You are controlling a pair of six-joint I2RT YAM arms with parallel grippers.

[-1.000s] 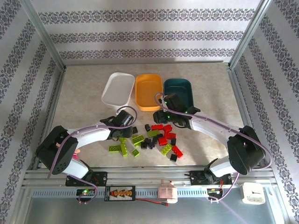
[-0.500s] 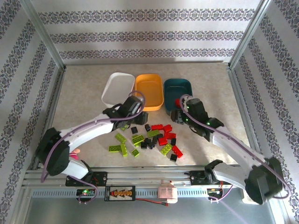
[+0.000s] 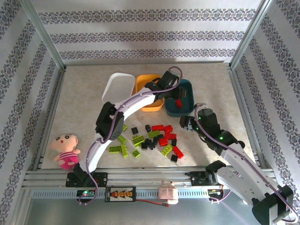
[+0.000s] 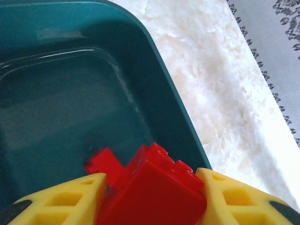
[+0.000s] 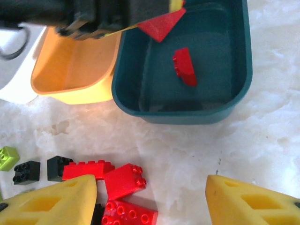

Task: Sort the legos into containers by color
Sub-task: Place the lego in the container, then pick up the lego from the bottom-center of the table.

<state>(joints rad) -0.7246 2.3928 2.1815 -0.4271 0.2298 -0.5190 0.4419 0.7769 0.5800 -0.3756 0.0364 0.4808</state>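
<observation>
Left gripper (image 3: 176, 97) now over teal tray (image 4: 56, 122), moved up from pile (image 3: 149, 139); pinches red brick (image 4: 154, 197) across side faces, tray floor directly beneath. Right gripper (image 5: 152, 199) pulled back, jaws wide, empty, loose red bricks (image 5: 124, 180) just below. Brick likely light, rigid, slick: grip flat sides, not studs.

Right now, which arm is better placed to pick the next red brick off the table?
Right. The right claw hangs open above the loose red bricks; the left claw is busy, shut on a red brick over the teal tray.
</observation>
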